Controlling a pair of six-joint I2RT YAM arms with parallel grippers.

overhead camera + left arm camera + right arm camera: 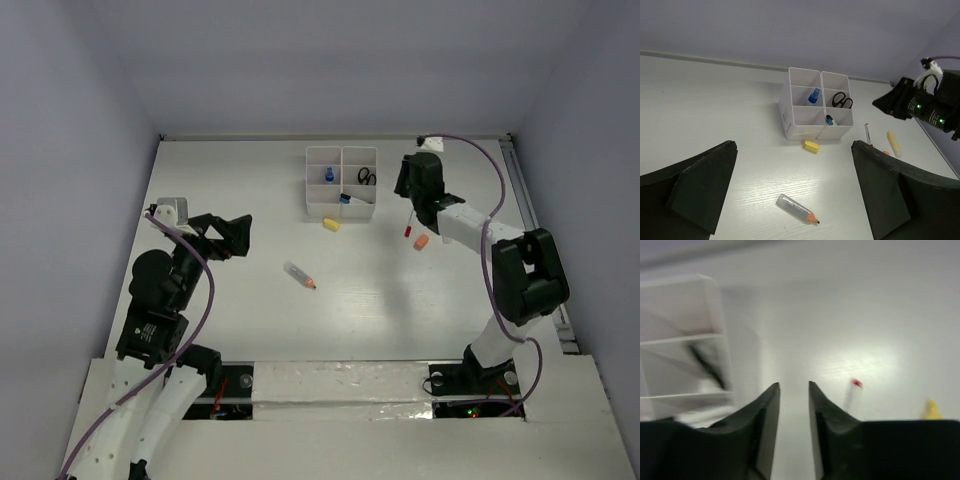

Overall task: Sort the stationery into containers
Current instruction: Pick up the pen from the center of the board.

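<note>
Partly sorted: tray [341, 180] at 12 o'clock on the worktop [400, 320] held scissors [367, 177] and two blue-capped items [329, 174]. Yellow eraser [331, 224] at its 6, red-capped pen [409, 222] and orange eraser [420, 242] at 4, orange-tipped tube [299, 274] at 7 lay loose. Left end effector [243, 236] gaped empty; right end effector [794, 386] stood narrowly parted, gripping nothing.

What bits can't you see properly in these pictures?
- Right wrist view: blur smears the tray; its contents are a dark streak.
- Left wrist view: a blue-tipped item is mostly hidden by the tray wall.
- Right wrist view: the right gripper cuts off a yellow thing.
</note>
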